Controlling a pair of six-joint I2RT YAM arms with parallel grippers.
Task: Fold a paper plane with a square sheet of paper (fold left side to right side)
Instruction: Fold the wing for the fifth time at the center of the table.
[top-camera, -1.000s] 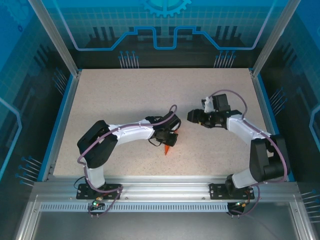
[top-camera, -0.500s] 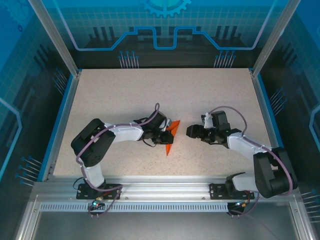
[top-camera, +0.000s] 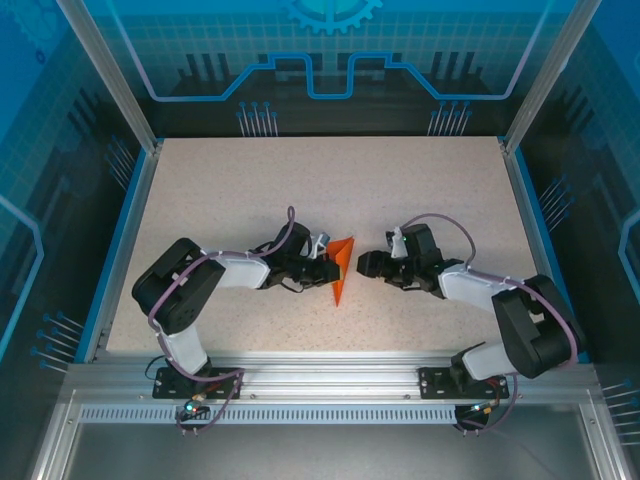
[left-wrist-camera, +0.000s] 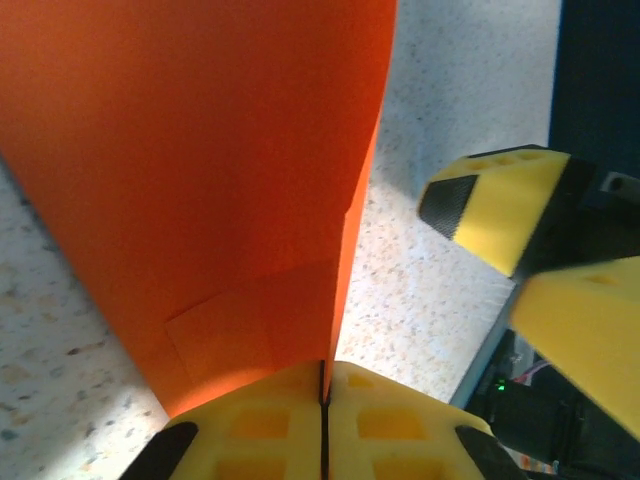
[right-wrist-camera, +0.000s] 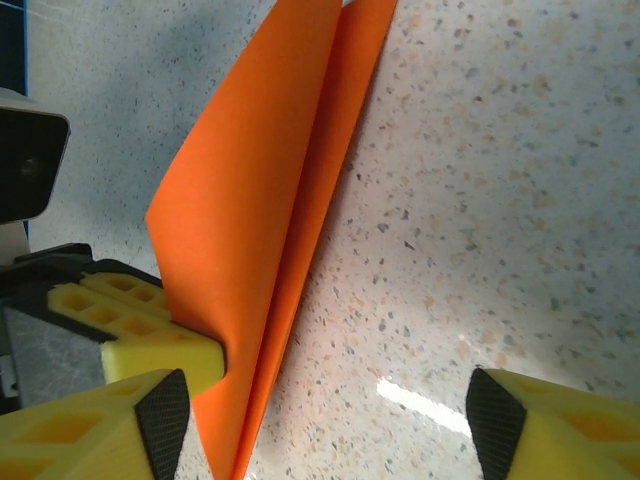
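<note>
My left pincer (top-camera: 324, 264) pinches the light, floppy paper (top-camera: 342, 268) by one edge; my right pincer (top-camera: 367, 264) waits open.

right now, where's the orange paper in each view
Top external: orange paper near the centre of the picture, slightly low.
Left wrist: orange paper across the upper left, running down to the bottom centre.
Right wrist: orange paper from top centre to lower left.
Shared landmark: the left claw, shut on the paper's edge.
</note>
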